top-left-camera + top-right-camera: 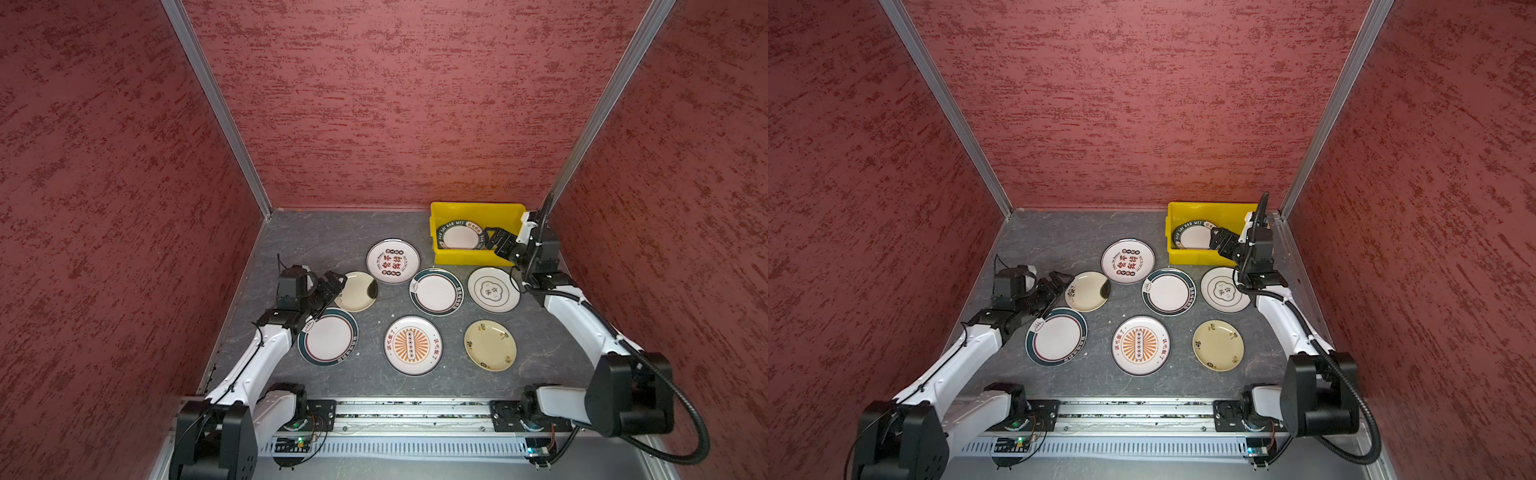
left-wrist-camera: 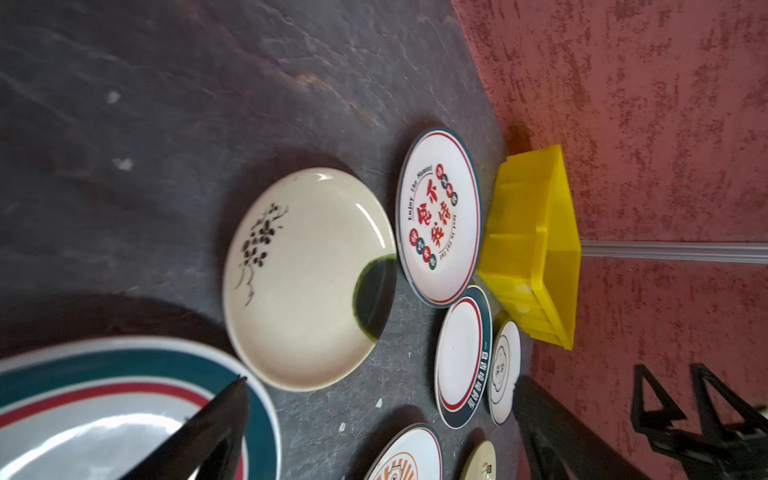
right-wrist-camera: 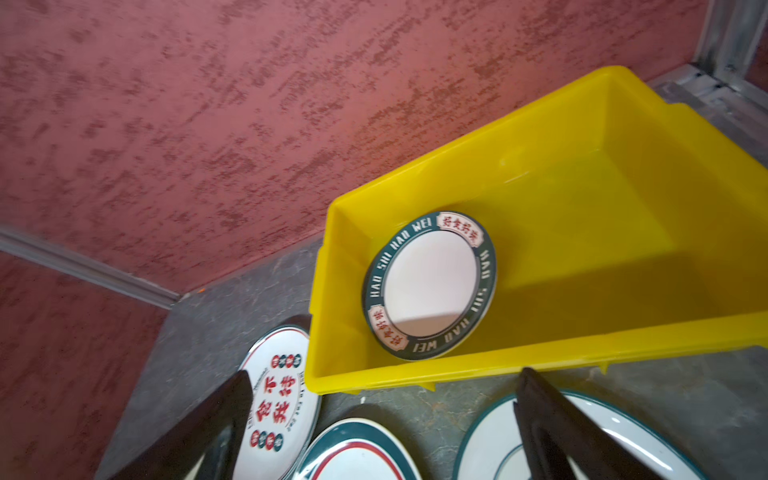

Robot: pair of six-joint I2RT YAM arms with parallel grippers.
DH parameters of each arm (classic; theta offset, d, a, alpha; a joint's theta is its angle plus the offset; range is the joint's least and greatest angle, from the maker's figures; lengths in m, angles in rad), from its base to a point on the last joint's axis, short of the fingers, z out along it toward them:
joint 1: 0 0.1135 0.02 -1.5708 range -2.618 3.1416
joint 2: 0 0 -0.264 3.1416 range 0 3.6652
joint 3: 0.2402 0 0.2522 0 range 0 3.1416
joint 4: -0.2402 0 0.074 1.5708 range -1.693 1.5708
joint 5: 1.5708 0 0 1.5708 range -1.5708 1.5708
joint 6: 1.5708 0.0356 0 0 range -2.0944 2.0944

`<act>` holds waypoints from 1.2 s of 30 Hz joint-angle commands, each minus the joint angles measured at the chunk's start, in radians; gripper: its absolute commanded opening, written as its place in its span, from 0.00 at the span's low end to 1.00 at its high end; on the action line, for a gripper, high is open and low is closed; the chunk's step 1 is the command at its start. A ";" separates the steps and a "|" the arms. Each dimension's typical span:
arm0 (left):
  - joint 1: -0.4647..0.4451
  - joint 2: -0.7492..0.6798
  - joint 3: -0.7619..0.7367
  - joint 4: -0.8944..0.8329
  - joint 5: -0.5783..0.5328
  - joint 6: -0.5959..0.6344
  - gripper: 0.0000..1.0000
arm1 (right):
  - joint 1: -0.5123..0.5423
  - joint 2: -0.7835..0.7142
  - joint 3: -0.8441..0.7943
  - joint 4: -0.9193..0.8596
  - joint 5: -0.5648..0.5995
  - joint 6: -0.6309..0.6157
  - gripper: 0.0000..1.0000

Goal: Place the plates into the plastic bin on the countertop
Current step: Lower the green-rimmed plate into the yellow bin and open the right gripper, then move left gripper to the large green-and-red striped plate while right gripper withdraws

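Plates [image 1: 413,345] lie scattered on the dark grey table [image 1: 316,237]; one green-rimmed plate [image 3: 430,286] sits inside the bright yellow plastic bin [image 3: 582,145], unseen from the left wrist. Left gripper [image 1: 337,281] and right gripper [image 1: 490,240] jaws gape, empty.

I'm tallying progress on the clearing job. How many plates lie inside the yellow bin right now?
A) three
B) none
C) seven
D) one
D: only the green-rimmed plate lettered HAO SHI HAO WEI lies inside the yellow bin; the rest sit out on the countertop.
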 commanded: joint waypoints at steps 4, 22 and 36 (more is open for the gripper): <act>0.011 -0.148 0.069 -0.463 -0.189 -0.001 0.99 | 0.004 -0.121 -0.127 0.152 -0.156 0.022 0.99; -0.045 -0.374 -0.089 -0.738 -0.114 -0.206 0.95 | 0.004 -0.177 -0.156 0.055 -0.229 -0.022 0.99; -0.191 -0.387 -0.198 -0.685 -0.141 -0.410 0.81 | 0.004 -0.162 -0.118 -0.014 -0.190 -0.004 0.99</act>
